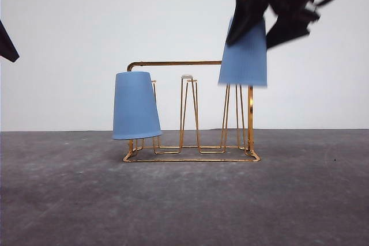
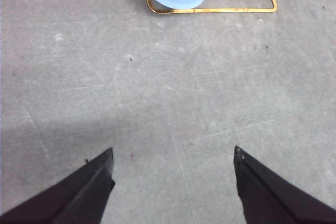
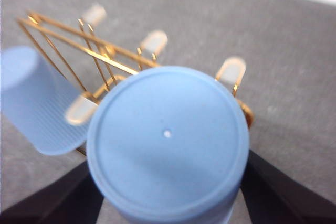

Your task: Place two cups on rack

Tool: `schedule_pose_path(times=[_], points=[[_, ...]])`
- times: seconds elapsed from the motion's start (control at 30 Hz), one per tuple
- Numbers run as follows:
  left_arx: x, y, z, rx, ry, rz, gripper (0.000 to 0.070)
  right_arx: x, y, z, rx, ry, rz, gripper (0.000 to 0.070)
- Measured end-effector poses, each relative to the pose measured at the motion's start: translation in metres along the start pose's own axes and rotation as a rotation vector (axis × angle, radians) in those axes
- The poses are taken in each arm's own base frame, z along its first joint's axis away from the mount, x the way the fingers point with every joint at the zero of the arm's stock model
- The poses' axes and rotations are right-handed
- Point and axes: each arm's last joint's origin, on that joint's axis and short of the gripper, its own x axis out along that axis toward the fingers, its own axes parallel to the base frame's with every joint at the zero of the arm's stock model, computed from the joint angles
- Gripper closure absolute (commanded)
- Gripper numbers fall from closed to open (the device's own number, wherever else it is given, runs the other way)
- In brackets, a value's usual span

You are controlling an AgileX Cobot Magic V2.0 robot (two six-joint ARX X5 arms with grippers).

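Blue ribbed cup [image 1: 136,105], gold wire rack [image 1: 190,108]

A plain white wall [image 1: 69,38] fills the upper half of the front view. Below it lies a dark grey, mottled tabletop [image 1: 184,200], scuffed with faint pale scratches under soft, even light.

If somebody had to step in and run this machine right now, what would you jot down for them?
Right gripper: shut on the second cup, held upside down above the right-hand prongs of the rack, not yet lowered on.
Left gripper: open, holding nothing, over bare table in front of the rack.
Done: first cup sits upside down, slightly tilted, over a prong at the rack's left end.
Left: lower the second cup onto a free prong, open the fingers, pull the arm away.
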Motion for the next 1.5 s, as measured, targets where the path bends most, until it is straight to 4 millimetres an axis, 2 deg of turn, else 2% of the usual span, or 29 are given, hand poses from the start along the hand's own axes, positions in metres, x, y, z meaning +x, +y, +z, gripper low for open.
schedule_pose_path(times=[0.17,0.23,0.3,0.37,0.5,0.57,0.67,0.77,0.87,0.97,1.07,1.3,1.5], points=[[0.000,0.001,0.000,-0.001,-0.006,0.020,0.0276,0.031,-0.007,-0.016,0.013,0.073,-0.003,0.0343],[0.000,0.001,0.000,-0.001,-0.007,0.021,0.0276,0.041,-0.009,-0.022,0.019,0.101,-0.006,0.0277],[0.000,0.001,0.001,0.000,-0.011,0.021,0.0276,0.047,-0.011,-0.027,0.023,0.125,-0.007,0.0164],[0.000,0.001,0.001,0.000,-0.013,0.022,0.0276,0.049,-0.011,-0.028,0.024,0.130,-0.005,0.0082],[0.000,0.001,0.001,-0.007,-0.013,0.022,0.0270,0.047,-0.009,-0.029,0.025,0.145,-0.003,0.0064],[0.000,0.001,0.001,-0.011,-0.013,0.022,0.0268,0.040,-0.007,-0.028,0.033,0.185,-0.003,0.0065],[0.000,0.001,0.001,-0.014,-0.011,0.023,0.0269,0.020,-0.003,-0.015,0.042,0.228,-0.004,0.0069],[0.000,0.001,0.000,-0.016,-0.005,0.024,0.0269,-0.013,0.005,0.002,0.048,0.241,-0.005,0.0083],[0.000,0.001,0.000,-0.016,-0.004,0.025,0.0269,-0.044,0.011,0.002,0.059,0.301,-0.007,0.0100],[0.000,0.001,0.000,-0.016,-0.004,0.024,0.0269,-0.060,0.014,-0.011,0.070,0.388,-0.009,0.0101],[0.000,0.001,0.000,-0.016,-0.004,0.025,0.0269,-0.069,0.013,-0.031,0.069,0.397,-0.014,0.0101],[0.000,0.001,0.000,-0.015,-0.004,0.025,0.0269,-0.101,0.018,-0.072,0.026,0.192,-0.008,0.0103],[0.000,0.001,0.000,-0.002,-0.004,0.025,0.0270,-0.108,0.019,-0.115,0.075,0.085,-0.006,0.0104]])
